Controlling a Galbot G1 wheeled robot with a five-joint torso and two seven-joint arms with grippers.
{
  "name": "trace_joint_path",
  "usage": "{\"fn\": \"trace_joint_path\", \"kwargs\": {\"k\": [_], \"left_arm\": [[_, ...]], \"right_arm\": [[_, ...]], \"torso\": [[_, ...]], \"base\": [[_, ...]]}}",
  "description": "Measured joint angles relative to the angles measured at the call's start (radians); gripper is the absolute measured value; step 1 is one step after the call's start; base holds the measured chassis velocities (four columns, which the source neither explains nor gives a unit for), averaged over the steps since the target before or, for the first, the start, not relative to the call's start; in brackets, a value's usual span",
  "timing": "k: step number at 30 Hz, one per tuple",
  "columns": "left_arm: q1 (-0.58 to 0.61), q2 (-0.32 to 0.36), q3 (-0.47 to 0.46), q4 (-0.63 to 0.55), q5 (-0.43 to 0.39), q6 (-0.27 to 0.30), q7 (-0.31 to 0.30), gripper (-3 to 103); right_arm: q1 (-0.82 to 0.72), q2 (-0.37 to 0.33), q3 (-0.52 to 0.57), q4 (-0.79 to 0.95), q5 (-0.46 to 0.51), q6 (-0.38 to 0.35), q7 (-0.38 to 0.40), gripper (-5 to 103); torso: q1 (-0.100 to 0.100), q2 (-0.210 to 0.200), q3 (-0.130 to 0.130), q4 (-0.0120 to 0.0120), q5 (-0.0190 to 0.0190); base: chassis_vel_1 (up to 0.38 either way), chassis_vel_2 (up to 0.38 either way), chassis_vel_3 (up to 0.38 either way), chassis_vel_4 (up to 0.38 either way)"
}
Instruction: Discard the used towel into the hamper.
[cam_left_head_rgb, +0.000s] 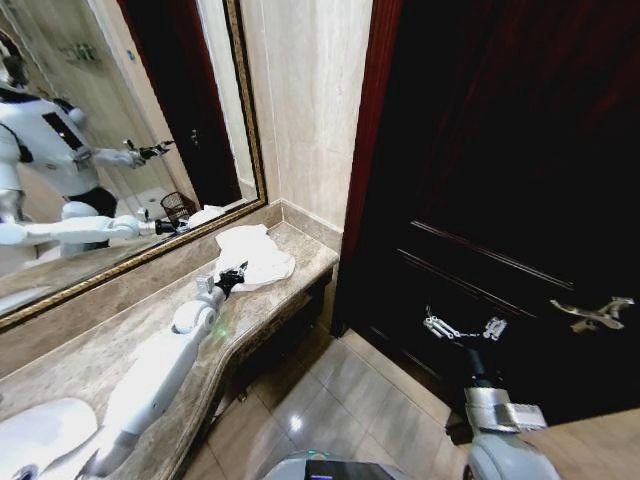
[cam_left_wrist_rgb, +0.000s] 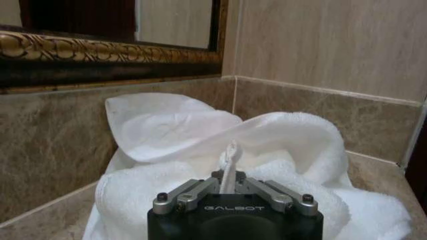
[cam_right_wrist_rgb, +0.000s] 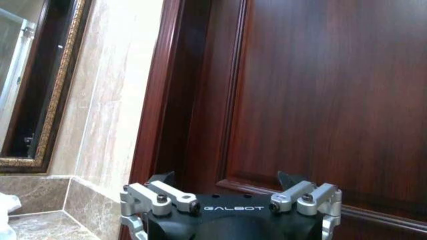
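On the marble surface (cam_left_head_rgb: 120, 340) beside the mirror (cam_left_head_rgb: 110, 130), the white towel (cam_left_head_rgb: 256, 256) is lying crumpled while the left end effector (cam_left_wrist_rgb: 231, 172) is pinching 1 fold, so lifting clear comes next; the right end effector (cam_left_head_rgb: 464, 327) is hanging wide by the door (cam_left_head_rgb: 520, 150).

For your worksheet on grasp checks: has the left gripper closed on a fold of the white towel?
Yes, the left gripper pinches a raised fold of the white towel.
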Motion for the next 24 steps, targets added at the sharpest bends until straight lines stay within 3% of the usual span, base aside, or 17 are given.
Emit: {"fn": "trace_joint_path", "kwargs": {"k": [13,17,24], "left_arm": [[0.101,0.015,-0.085,-0.151,0.02,-0.046,0.031,2],[0.202,0.005,-0.161,-0.309,0.03,-0.067,0.037,2],[0.302,-0.012,-0.209,-0.472,0.03,-0.086,0.024,2]], "right_arm": [[0.007,0.013,-0.006,-0.001,0.0,0.015,0.008,100],[0.011,0.018,-0.007,-0.004,0.016,0.041,-0.017,100],[0.019,0.027,-0.011,0.005,0.031,0.066,-0.03,100]], "torso": [[0.0,0.0,0.0,0.0,0.0],[0.0,0.0,0.0,0.0,0.0],[0.0,0.0,0.0,0.0001,0.0002]], "base": [[0.0,0.0,0.0,0.0],[0.0,0.0,0.0,0.0],[0.0,0.0,0.0,0.0]]}}
